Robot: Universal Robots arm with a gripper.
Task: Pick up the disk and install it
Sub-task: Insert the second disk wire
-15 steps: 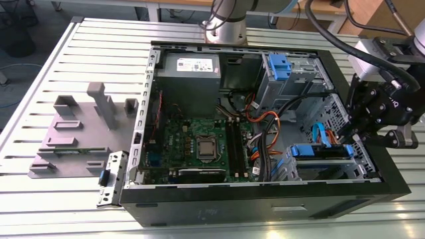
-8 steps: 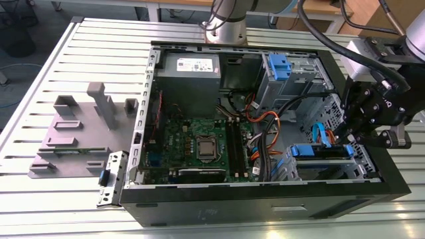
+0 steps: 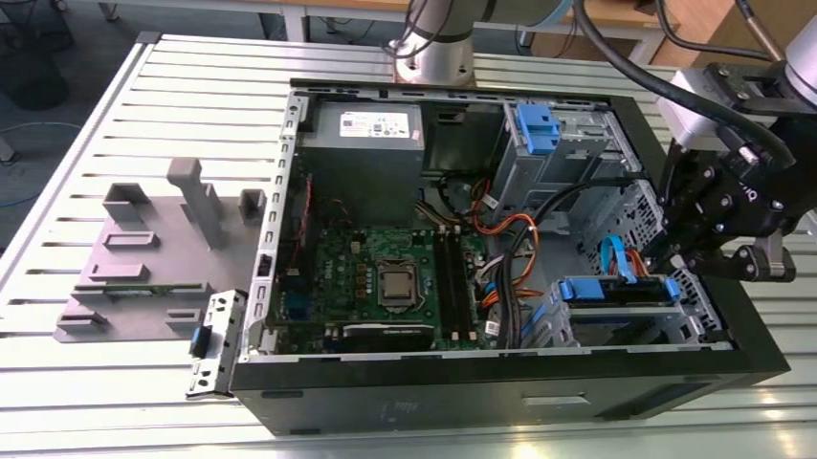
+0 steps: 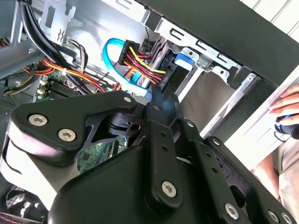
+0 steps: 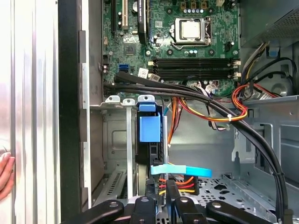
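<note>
My gripper (image 3: 695, 260) hangs at the open computer case's (image 3: 511, 382) side toward the exterior view's right, over the lower drive cage. In both wrist views its black fingers (image 5: 159, 196) stand close together, just above the cable plugs; whether they pinch anything I cannot tell.

The disk (image 5: 150, 140): seated on edge in the drive cage, its blue carrier (image 3: 613, 290) showing. Red, yellow and black power leads (image 4: 140, 63) and a light-blue data cable (image 5: 180, 170) meet its end.

Beyond, inside the case: green motherboard (image 3: 383, 277), grey power supply (image 3: 364, 143).

Outside the case: grey fixture block (image 3: 153, 249) on the slatted table (image 3: 77, 143). A person's hand (image 5: 5, 172) is out over the table, apart from the case.
</note>
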